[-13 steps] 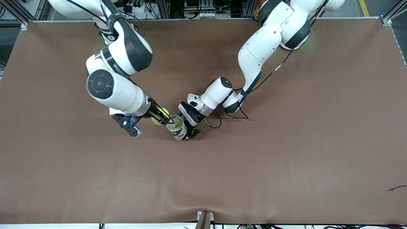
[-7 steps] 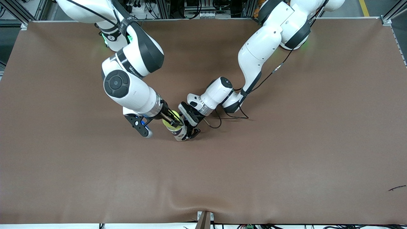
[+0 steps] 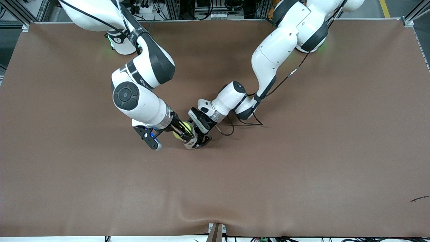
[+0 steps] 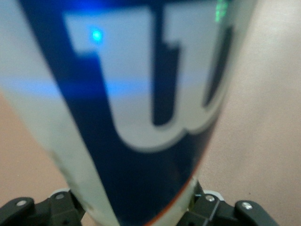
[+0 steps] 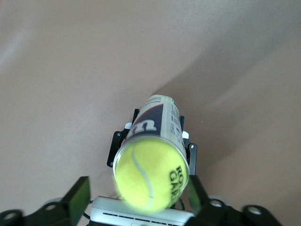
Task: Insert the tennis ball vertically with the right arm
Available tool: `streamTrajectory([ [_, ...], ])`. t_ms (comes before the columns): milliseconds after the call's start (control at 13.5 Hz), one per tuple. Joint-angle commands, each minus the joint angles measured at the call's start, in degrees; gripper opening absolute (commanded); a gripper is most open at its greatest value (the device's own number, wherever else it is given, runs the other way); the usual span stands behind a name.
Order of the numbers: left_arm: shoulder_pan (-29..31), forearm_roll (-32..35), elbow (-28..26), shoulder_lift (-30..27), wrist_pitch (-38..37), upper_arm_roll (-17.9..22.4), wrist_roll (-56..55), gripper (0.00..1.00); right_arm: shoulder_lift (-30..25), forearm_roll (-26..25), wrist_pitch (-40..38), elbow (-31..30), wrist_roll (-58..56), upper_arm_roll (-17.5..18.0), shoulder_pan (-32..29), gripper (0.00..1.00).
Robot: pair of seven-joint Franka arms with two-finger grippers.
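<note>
A clear tennis can (image 3: 190, 143) with a blue and white label (image 4: 141, 117) stands upright near the middle of the table. My left gripper (image 3: 199, 137) is shut on its lower part, and its fingers (image 4: 209, 207) flank the can (image 4: 94, 155) in the left wrist view. The yellow tennis ball (image 3: 184, 127) sits at the can's open mouth (image 5: 176, 141). My right gripper (image 3: 183, 132) is over the can and open. Its fingers (image 5: 79, 197) stand apart on either side of the ball (image 5: 150, 176), with a gap on one side.
The brown table mat (image 3: 302, 161) spreads wide all round the can. The left arm's black cable (image 3: 228, 129) loops on the mat beside its wrist. A small dark scrap (image 3: 419, 199) lies near the front edge at the left arm's end.
My right arm carried the ball from beside the can to over its mouth, then its fingers opened. The left gripper and the can stayed put.
</note>
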Motion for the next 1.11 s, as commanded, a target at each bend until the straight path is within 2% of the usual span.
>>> streamTrajectory([
  [0, -0.61, 0.03, 0.55, 0.38, 0.36, 0.74, -0.72, 0.81, -0.18, -0.17, -0.26, 0.66, 0.97, 0.02, 0.07, 1.0],
  [297, -0.61, 0.03, 0.55, 0.38, 0.28, 0.74, -0.72, 0.81, -0.27, -0.44, -0.44, 0.66, -0.61, -0.06, -1.24, 1.0],
  [668, -0.61, 0.03, 0.55, 0.38, 0.28, 0.74, -0.72, 0.81, -1.67, -2.37, -2.27, -3.72, -20.35, -0.06, -8.26, 1.0],
  [890, -0.61, 0.12, 0.55, 0.38, 0.36, 0.83, -0.63, 0.82, -5.18, -2.46, -6.75, -5.75, -29.59, -0.06, -12.32, 1.0],
  [1038, -0.61, 0.12, 0.55, 0.38, 0.36, 0.83, -0.63, 0.82, -9.65, -2.37, -8.87, -9.07, -33.82, -0.06, -14.42, 1.0],
])
